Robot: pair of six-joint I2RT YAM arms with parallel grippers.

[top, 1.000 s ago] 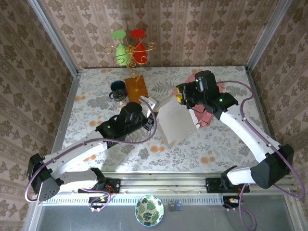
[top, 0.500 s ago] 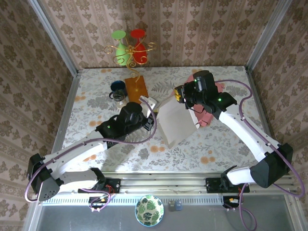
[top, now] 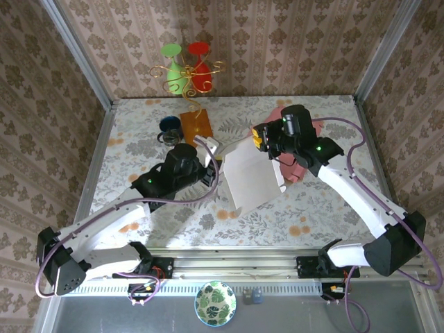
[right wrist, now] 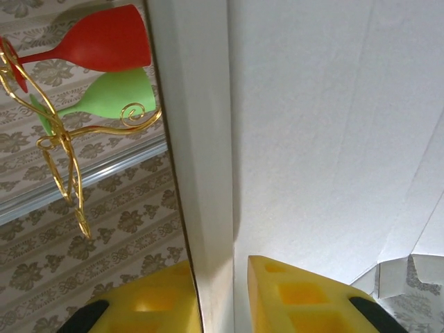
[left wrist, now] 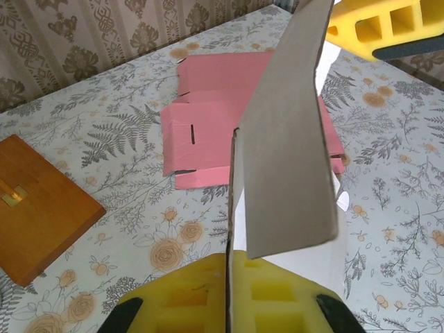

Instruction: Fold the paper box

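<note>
L fingers pinch paper box edge; R fingers straddle far edge.

A lab booth dressed up as a home: damask wallpaper lines walls framed by aluminium posts, robot arms stand on a metal rail beside a floral table, and goblets serve as decoration.
</note>
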